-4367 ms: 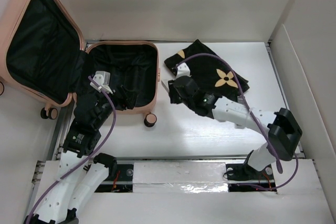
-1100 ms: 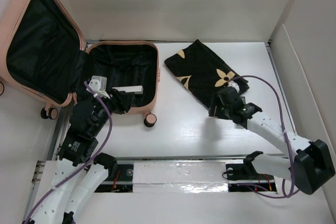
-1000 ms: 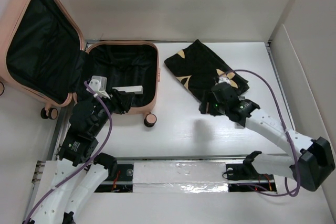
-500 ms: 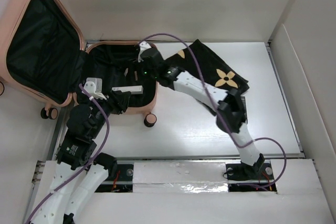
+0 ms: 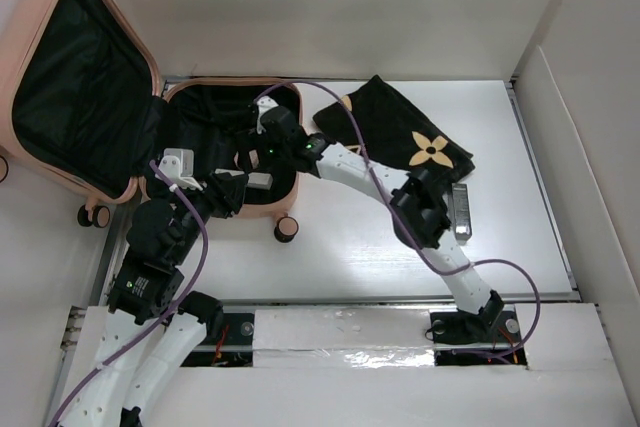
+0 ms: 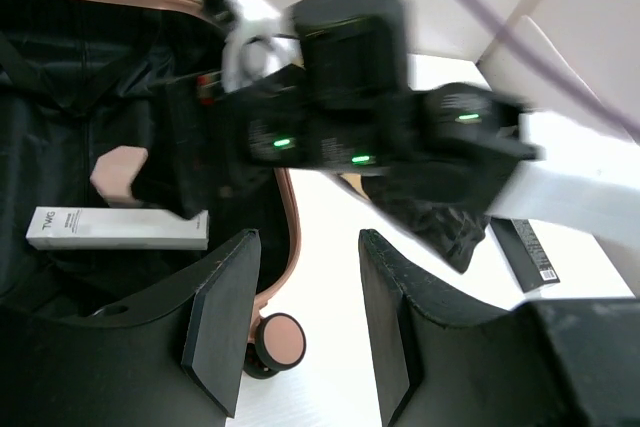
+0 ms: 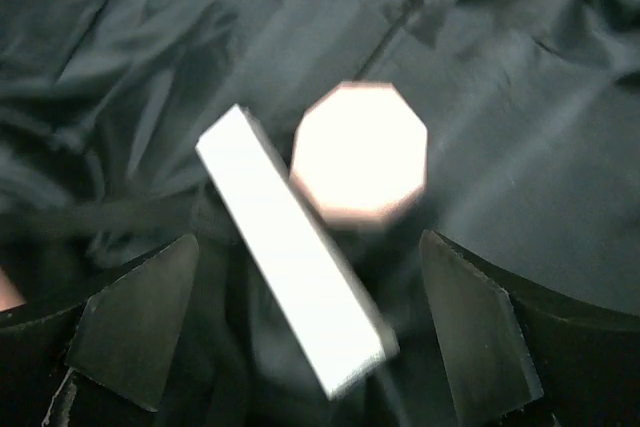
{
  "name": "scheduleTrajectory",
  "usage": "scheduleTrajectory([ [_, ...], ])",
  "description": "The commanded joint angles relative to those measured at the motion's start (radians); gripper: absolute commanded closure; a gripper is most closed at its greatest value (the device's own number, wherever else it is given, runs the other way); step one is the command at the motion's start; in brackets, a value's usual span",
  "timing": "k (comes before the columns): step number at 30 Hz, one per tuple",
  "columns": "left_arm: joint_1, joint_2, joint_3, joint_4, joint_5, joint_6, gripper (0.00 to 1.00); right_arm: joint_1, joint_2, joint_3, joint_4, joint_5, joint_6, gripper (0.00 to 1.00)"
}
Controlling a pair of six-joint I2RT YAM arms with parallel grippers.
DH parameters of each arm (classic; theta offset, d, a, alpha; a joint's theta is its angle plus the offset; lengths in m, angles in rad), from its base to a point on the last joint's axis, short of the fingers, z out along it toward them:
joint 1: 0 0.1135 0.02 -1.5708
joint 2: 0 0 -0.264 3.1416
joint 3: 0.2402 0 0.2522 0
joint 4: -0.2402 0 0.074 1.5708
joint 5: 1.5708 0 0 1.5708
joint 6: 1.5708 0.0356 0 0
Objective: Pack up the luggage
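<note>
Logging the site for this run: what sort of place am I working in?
Probably a lab test cell: a white table boxed in by plain white panels, a taped mounting rail along its near edge, and the open pink luggage set out for packing.

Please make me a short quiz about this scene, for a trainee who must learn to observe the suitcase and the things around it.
1. True or false: the salmon-pink hard-shell suitcase is shut.
2. Which thing lies on the black lining below the open right gripper? A: a long white box. B: a red apple. C: a pair of scissors.
3. Where does the black cloth with gold flower prints lie?

Key
1. False, its lid stands open.
2. A.
3. On the white table, outside the suitcase and to its right in the top view.
</note>
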Motion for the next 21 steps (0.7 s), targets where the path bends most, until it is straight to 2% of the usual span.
scheduleTrajectory([
  [1, -0.005, 0.004, 0.018, 0.032, 0.003, -0.007, 0.59, -0.03, -0.266, -0.158, 0.184, -0.007, -0.023, 0.02],
  [2, -0.005, 0.004, 0.015, 0.033, 0.011, -0.007, 0.59, -0.047, -0.326, -0.309, 0.221, -0.006, -0.016, 0.04],
  [4, -0.005, -0.002, 0.014, 0.035, 0.014, -0.005, 0.59, -0.106, -0.516, -0.48, 0.32, 0.061, -0.011, 0.2],
  [5, -0.005, -0.005, 0.015, 0.036, 0.014, -0.005, 0.59, -0.129, -0.582, -0.57, 0.348, 0.095, -0.008, 0.33],
  [6, -0.005, -0.005, 0.015, 0.035, 0.014, -0.005, 0.59, -0.187, -0.714, -0.746, 0.368, 0.138, 0.006, 0.61],
  [7, -0.005, -0.004, 0.014, 0.036, 0.02, -0.005, 0.59, -0.223, -0.776, -0.832, 0.37, 0.214, 0.029, 0.72],
  [8, -0.005, -0.008, 0.014, 0.035, 0.021, -0.005, 0.59, -0.263, -0.835, -0.918, 0.368, 0.241, 0.071, 0.8],
  [9, -0.005, -0.011, 0.012, 0.039, 0.028, -0.005, 0.59, -0.306, -0.892, -1.076, 0.352, 0.275, 0.096, 0.87],
  [10, -0.005, -0.015, 0.012, 0.039, 0.037, -0.005, 0.59, -0.39, -0.992, -1.15, 0.336, 0.351, 0.121, 0.88],
  [11, -0.005, -0.015, 0.015, 0.041, 0.037, -0.005, 0.59, -0.435, -1.037, -1.216, 0.316, 0.393, 0.166, 0.88],
  [12, -0.014, -0.013, 0.015, 0.04, 0.038, -0.005, 0.59, -0.479, -1.075, -1.272, 0.249, 0.428, 0.188, 0.82],
  [14, -0.014, -0.01, 0.015, 0.038, 0.037, -0.003, 0.59, -0.611, -1.164, -1.405, 0.218, 0.453, 0.216, 0.7],
  [15, -0.023, -0.012, 0.014, 0.039, 0.037, -0.003, 0.59, -0.648, -1.186, -1.437, 0.201, 0.452, 0.221, 0.52],
  [17, -0.023, -0.007, 0.014, 0.041, 0.04, -0.002, 0.59, -0.723, -1.232, -1.499, 0.172, 0.438, 0.245, 0.31],
  [18, -0.023, -0.007, 0.015, 0.043, 0.037, 0.0, 0.59, -0.736, -1.239, -1.508, 0.125, 0.438, 0.259, 0.16],
  [21, -0.034, -0.015, 0.012, 0.043, 0.037, -0.002, 0.59, -0.746, -1.252, -1.542, 0.1, 0.45, 0.271, 0.08],
])
